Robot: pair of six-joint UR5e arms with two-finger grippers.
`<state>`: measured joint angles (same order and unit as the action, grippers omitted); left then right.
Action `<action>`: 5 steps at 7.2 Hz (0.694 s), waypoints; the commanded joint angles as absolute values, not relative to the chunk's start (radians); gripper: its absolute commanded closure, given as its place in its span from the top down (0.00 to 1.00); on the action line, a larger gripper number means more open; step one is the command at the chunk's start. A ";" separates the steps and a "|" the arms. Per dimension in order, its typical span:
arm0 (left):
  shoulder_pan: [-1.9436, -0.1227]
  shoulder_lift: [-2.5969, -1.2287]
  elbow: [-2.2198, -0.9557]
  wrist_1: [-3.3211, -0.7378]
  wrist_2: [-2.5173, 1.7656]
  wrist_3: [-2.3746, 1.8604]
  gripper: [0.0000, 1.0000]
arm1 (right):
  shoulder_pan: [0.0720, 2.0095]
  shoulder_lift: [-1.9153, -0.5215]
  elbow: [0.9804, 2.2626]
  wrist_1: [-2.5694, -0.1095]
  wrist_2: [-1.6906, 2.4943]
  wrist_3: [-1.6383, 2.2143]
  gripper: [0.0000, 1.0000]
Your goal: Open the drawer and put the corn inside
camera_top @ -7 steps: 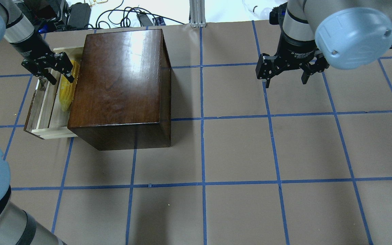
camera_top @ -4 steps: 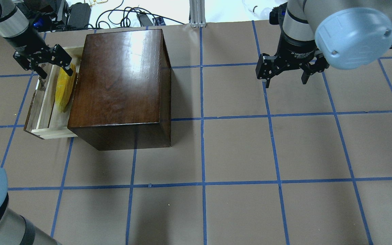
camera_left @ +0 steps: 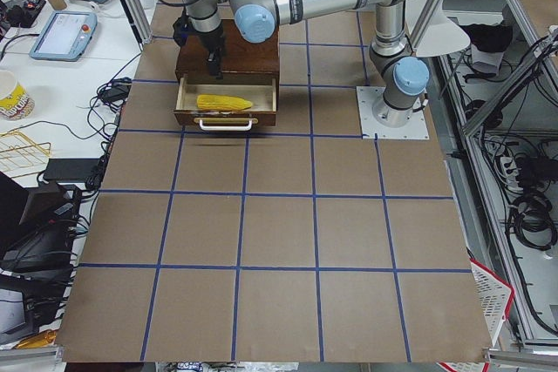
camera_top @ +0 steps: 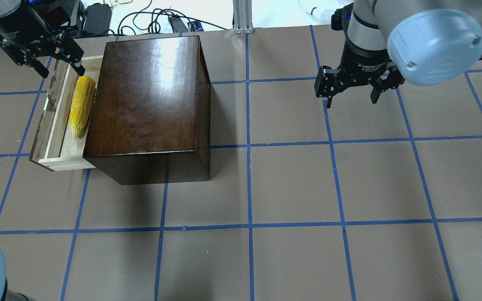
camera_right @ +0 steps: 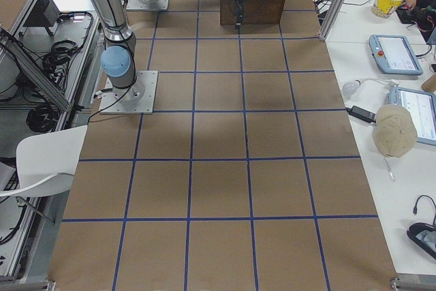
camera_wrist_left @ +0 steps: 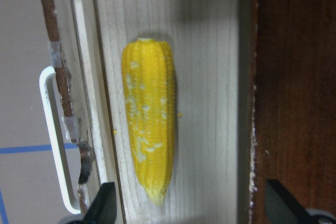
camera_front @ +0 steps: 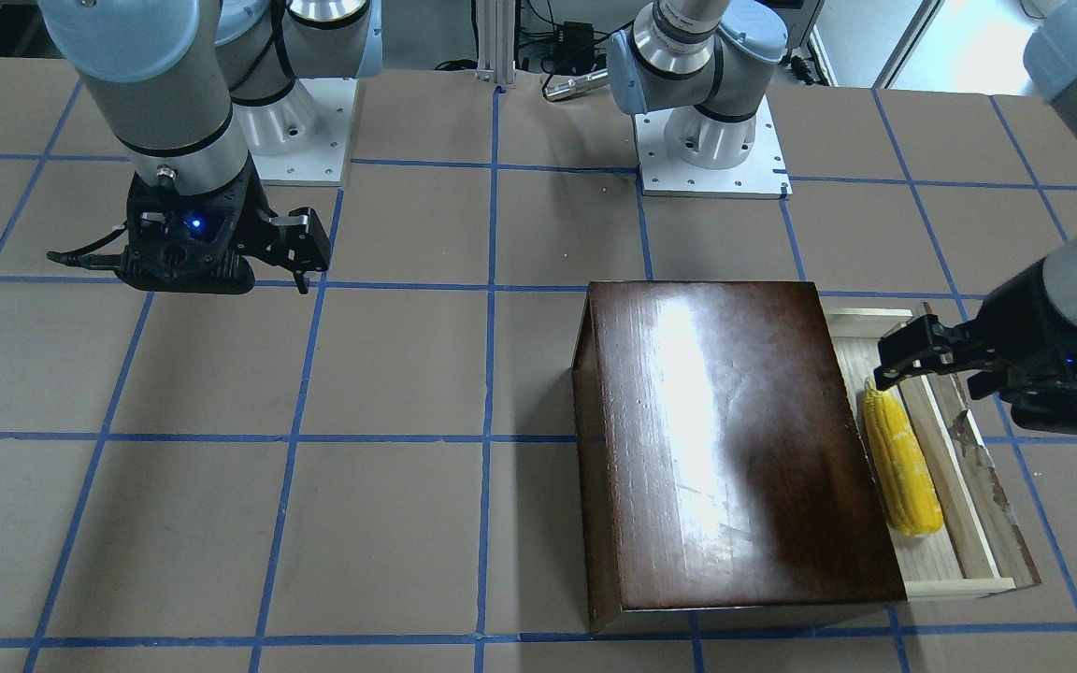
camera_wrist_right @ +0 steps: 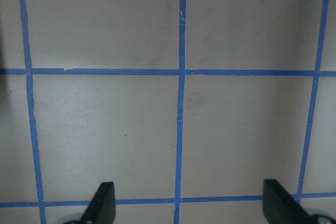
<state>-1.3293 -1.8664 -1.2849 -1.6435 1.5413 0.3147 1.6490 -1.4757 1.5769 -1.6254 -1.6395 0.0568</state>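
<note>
Since a second ago the left end effector (camera_top: 63,73) has pulled back, fingers spread and empty, leaving the corn (camera_top: 81,106) lying loose in the open drawer (camera_top: 55,125). The right end effector (camera_top: 351,102) hangs open over the bench (camera_top: 291,188). The corn looks light, stiff and prone to rolling; grip it across its thick middle.

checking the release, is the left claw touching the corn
Apart. The left wrist view shows the left claw open, both fingertips clear of the corn, which lies on the drawer floor.
</note>
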 commanded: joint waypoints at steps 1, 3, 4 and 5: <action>-1.466 -1.807 -1.296 -1.660 1.542 0.203 1.00 | 1.649 -1.476 1.577 -1.625 -1.640 0.057 1.00; -1.544 -1.749 -1.388 -1.652 1.543 0.152 1.00 | 1.649 -1.476 1.577 -1.626 -1.640 0.057 1.00; -1.548 -1.711 -1.447 -1.643 1.542 0.147 1.00 | 1.649 -1.476 1.577 -1.626 -1.640 0.057 1.00; -1.551 -1.677 -1.489 -1.641 1.548 0.147 1.00 | 1.649 -1.476 1.577 -1.626 -1.640 0.057 1.00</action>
<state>-1.5417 -1.7190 -1.4319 -1.6462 1.5434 0.1521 1.6490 -1.4757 1.5769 -1.6260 -1.6398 0.0568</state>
